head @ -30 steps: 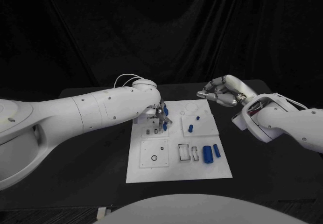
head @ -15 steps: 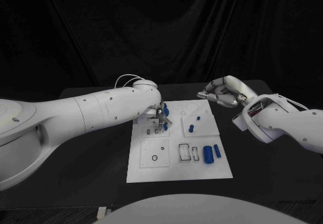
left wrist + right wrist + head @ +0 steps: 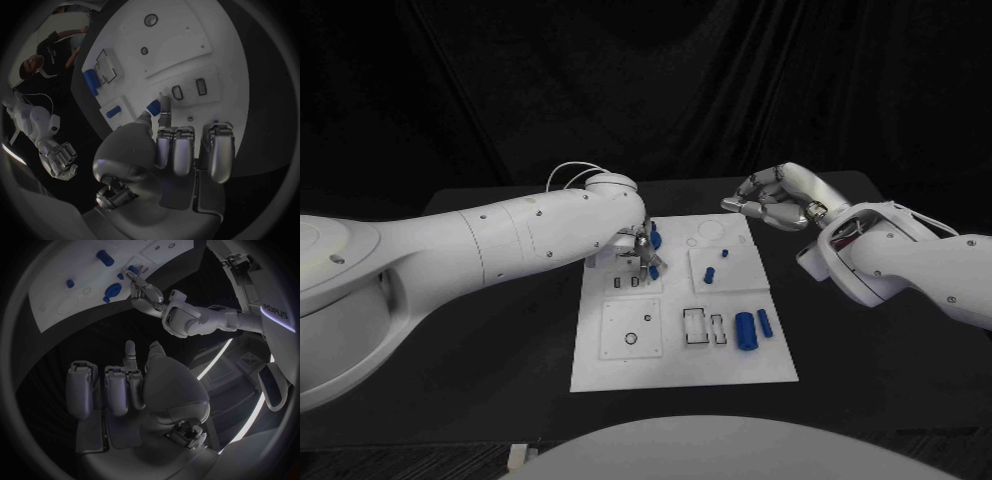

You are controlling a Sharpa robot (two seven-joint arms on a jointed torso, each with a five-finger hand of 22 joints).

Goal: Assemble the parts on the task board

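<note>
While the left hand is working: task board (image 3: pixel 678 370) is lying in the middle of the table (image 3: pixel 488 390), parts spread across it
Left hand (image 3: pixel 638 253): reaching down over the board's far-left area, thumb and a fingertip open around a small blue part (image 3: pixel 153 107), other fingers curling in
Why held so: the part is pointing at the small slots (image 3: pixel 187 90) just left of it, seemingly for insertion
Right hand (image 3: pixel 776 200): hovering off the board's far-right corner, fingers curling in and grasping nothing, apparently keeping clear
Loose parts: two blue cylinders (image 3: pixel 753 328) lying near the right edge, smaller blue pieces (image 3: pixel 710 274) farther back
</note>
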